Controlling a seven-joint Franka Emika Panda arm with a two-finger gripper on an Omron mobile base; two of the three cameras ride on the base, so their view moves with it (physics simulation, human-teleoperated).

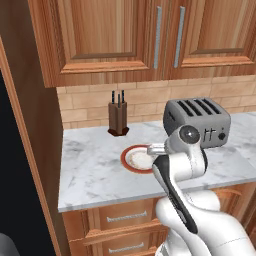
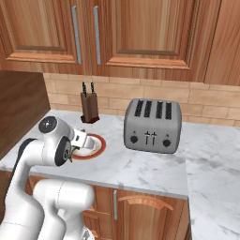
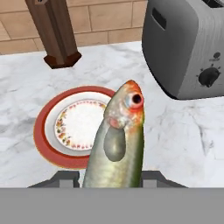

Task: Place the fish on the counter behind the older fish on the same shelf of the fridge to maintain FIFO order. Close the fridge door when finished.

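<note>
In the hand view the fish (image 3: 119, 140), greenish-yellow with a reddish head, stands up between my fingers; my gripper (image 3: 113, 179) is shut on its lower body. It hangs well above the marble counter (image 3: 183, 131), over the near edge of a red-rimmed plate (image 3: 43, 131). From the right base view a sliver of the fish (image 2: 73, 153) shows under my gripper (image 2: 77, 147) beside the plate (image 2: 101, 143). In the left base view my wrist covers the gripper at the plate (image 1: 131, 155). The older fish and the shelf are out of view.
A grey four-slot toaster (image 1: 197, 121) (image 2: 152, 124) stands right of the plate, close to my hand (image 3: 188, 43). A wooden knife block (image 1: 118, 119) (image 2: 89, 108) sits at the back wall. A dark fridge side (image 1: 15, 175) lies beyond the brown panel at far left.
</note>
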